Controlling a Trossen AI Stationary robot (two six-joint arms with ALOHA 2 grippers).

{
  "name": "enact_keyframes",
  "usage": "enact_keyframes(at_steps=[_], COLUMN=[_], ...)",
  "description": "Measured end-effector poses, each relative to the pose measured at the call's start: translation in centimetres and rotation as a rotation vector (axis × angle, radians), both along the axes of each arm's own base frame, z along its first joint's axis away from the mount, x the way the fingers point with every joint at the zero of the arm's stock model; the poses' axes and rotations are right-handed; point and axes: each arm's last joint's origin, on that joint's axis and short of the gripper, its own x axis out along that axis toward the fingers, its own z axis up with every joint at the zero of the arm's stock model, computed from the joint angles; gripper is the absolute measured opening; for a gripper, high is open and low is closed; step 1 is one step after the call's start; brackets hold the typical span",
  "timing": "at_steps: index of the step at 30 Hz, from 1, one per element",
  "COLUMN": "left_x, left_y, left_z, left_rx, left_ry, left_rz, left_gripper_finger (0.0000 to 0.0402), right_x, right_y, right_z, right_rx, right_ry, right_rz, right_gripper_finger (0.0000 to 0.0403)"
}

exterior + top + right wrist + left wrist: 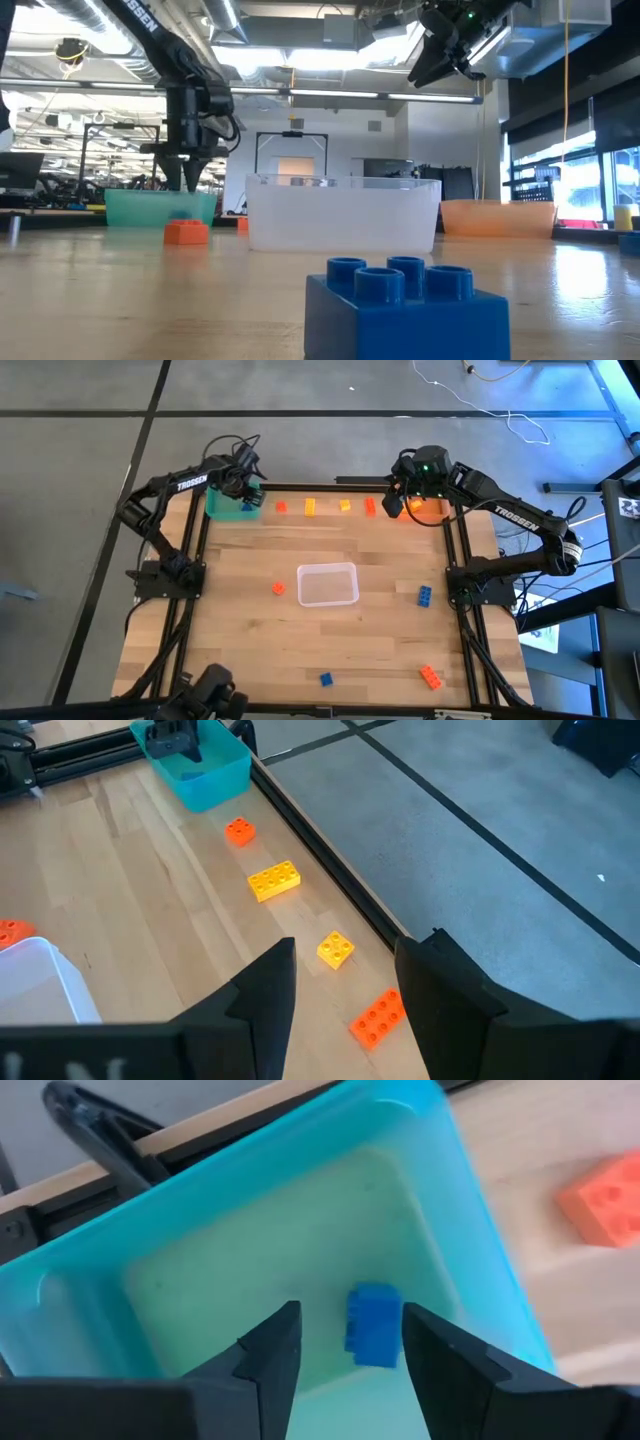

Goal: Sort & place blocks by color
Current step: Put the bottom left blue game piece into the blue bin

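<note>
A blue block (372,1326) is seen lying in the teal bin (120,1250), between the parted, empty fingers of the left hand (345,1355); a straight upward withdrawal is advised, the walls being avoided
</note>
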Motion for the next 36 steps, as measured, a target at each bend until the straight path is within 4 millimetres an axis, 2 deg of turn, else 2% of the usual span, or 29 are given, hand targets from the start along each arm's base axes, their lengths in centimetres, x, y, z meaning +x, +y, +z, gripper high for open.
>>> enact_keyframes(at_steps=[4,7,13,18,24,36], left_x=[-0.1,0.1,0.4,0.9,1.5,0.8], left_y=[-1.2,-3.3,-9.9,-15.9,-22.6,-33.4], left_z=[1.8,3.7,6.4,8.1,9.2,9.2], left_rx=[-0.022,-0.031,-0.157,-0.272,-0.442,-0.61], left_ry=[-0.092,-0.113,-0.093,-0.141,-0.202,-0.157], left_rz=[-0.099,-0.191,-0.253,-0.281,-0.366,-0.245], left_gripper_finger=[0.0165,0.0166,0.0167,0.0167,0.0167,0.0167], right_x=[0.0,0.0,0.0,0.2,0.4,1.0], right_y=[0.0,0.0,0.0,0.4,1.0,2.7], right_z=[0.0,0.0,0.0,0.0,0.1,0.2], right_rx=[0.0,-0.011,-0.032,-0.01,0.025,0.086], right_ry=[0.0,0.008,0.022,0.0,-0.047,-0.149], right_rz=[0.0,0.01,0.036,0.189,0.407,0.753], right_gripper_finger=[0.0173,0.0173,0.0173,0.0173,0.0173,0.0173])
